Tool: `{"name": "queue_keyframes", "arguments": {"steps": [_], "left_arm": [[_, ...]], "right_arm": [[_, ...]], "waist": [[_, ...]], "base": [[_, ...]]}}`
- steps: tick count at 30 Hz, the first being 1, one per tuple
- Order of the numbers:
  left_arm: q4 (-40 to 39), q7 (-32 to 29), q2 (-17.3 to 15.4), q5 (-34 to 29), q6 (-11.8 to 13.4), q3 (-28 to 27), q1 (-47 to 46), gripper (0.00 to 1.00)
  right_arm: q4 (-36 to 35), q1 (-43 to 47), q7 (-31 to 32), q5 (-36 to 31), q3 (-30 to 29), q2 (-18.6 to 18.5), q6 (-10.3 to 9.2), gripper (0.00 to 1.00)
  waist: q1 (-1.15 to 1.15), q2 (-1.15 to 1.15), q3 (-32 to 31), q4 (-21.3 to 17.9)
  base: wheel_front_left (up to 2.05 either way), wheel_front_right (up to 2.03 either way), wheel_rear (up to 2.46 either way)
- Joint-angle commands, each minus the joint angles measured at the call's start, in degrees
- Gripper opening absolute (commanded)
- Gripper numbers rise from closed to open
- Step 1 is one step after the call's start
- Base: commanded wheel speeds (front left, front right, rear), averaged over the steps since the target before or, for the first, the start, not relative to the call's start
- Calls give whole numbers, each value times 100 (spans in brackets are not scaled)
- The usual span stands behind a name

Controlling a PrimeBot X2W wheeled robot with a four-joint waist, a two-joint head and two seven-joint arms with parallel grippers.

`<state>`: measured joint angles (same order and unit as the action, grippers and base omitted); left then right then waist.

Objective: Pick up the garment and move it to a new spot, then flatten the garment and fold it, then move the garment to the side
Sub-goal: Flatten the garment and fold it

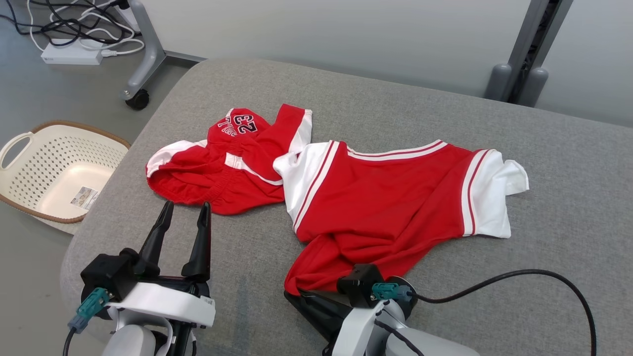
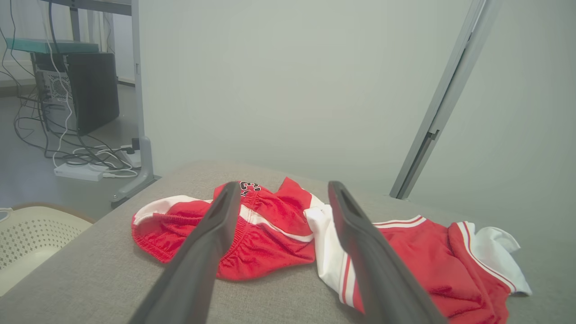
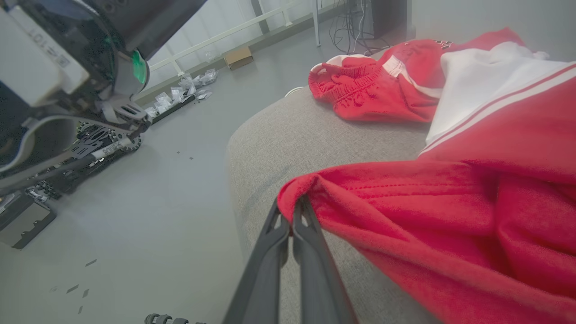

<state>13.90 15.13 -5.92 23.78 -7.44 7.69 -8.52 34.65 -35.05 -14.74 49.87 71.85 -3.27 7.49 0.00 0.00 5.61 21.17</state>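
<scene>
left hand (image 1: 187, 204) is black, wrist (image 1: 163, 304) white, plug (image 1: 91, 305) teal.

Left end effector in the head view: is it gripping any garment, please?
No, the left end effector is open above the grey padded table, short of the red fabric shorts.

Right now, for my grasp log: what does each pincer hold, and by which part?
Right pincer grips the red shirt by a bunched hem edge; left pincer is open, empty.

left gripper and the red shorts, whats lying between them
Nothing but a bare strip of the grey padded table; the left wrist view shows it between the open left gripper and the red shorts.
</scene>
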Motion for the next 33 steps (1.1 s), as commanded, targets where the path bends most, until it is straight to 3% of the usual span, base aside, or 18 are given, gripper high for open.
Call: {"name": "queue_keyframes", "arguments": {"steps": [1,3,4,5,6,12,20,22,26,33], "left_arm": [[-7,2,12,-23,-10,-18,-53,100],[-8,2,17,-25,-10,-23,-57,100],[-10,2,20,-26,-10,-36,-52,100],[-13,2,18,-29,-10,-57,-41,100],[-15,2,22,-33,-10,-64,-29,100],[-5,2,22,-38,-10,-49,40,100],[30,2,-3,-25,-10,-59,150,100],[47,1,-11,-21,-10,-59,190,100],[150,2,-41,42,-10,-25,242,100],[190,2,-128,177,-10,96,336,100]], "right_arm": [[71,-56,-47,31,36,-2,2,0],[187,-82,-52,120,64,9,2,0],[276,-74,-55,173,76,14,2,6],[330,-76,-54,206,93,16,2,40],[383,-96,-55,218,103,22,2,98],[575,-207,-57,188,32,-9,2,100],[-178,306,-53,-39,-1152,-572,2,100],[-552,603,-53,-268,-1799,-846,2,100],[-1011,1126,-53,-695,-2894,-1021,2,100],[-1722,2079,-53,-1507,-4484,-857,2,100]], "waist": [[0,0,20,38],[0,0,30,51],[0,0,36,43],[0,0,41,22],[0,0,44,-10],[0,0,9,-292],[0,0,-82,-778],[0,0,-97,-946],[0,0,-92,-1124],[0,0,-30,-1220]], "base": [[0,0,0],[0,0,0],[0,0,0],[0,0,0],[0,0,0],[0,0,0],[0,0,0],[0,0,0],[0,0,0],[0,0,0]]}}
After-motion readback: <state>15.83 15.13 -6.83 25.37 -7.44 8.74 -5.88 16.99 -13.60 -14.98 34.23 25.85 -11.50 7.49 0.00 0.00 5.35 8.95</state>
